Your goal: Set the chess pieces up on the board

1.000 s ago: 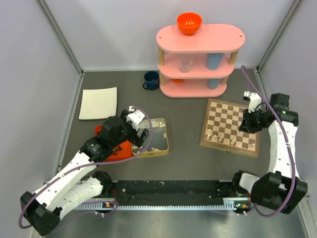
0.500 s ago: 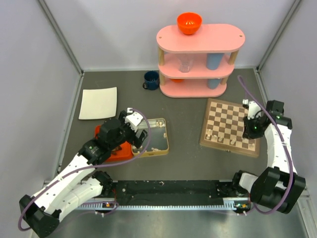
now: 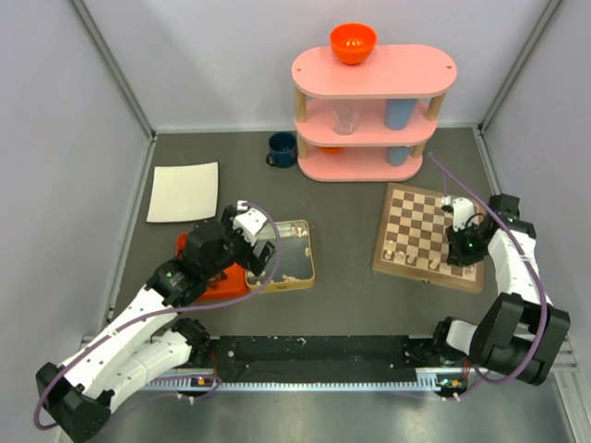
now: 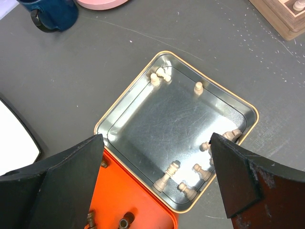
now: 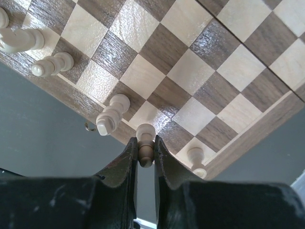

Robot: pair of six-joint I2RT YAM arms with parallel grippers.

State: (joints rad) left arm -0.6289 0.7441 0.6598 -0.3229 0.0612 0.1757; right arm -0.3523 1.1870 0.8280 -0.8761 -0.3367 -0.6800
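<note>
The board (image 3: 420, 214) lies right of centre, with a few pale chess pieces (image 3: 411, 258) standing along its near edge. My right gripper (image 5: 145, 153) is shut on a pale pawn-like piece (image 5: 145, 136), held just above the board's near row between two standing pale pieces (image 5: 112, 113) (image 5: 196, 157). In the top view that gripper (image 3: 459, 249) is over the board's near right part. My left gripper (image 4: 157, 176) is open above the silver tin (image 4: 181, 119), where several pale pieces (image 4: 167, 175) lie loose. Dark pieces (image 4: 126, 222) lie in the orange tray (image 4: 138, 202).
A pink three-tier shelf (image 3: 374, 101) with an orange bowl (image 3: 353, 41) on top stands at the back. A dark blue mug (image 3: 282, 148) sits left of it and a white sheet (image 3: 183, 192) lies at far left. The tin (image 3: 294, 263) overlaps the tray (image 3: 222, 281).
My right gripper has come down toward the board's near right squares, still holding the pale piece. The left arm has shifted only slightly over the tin.
</note>
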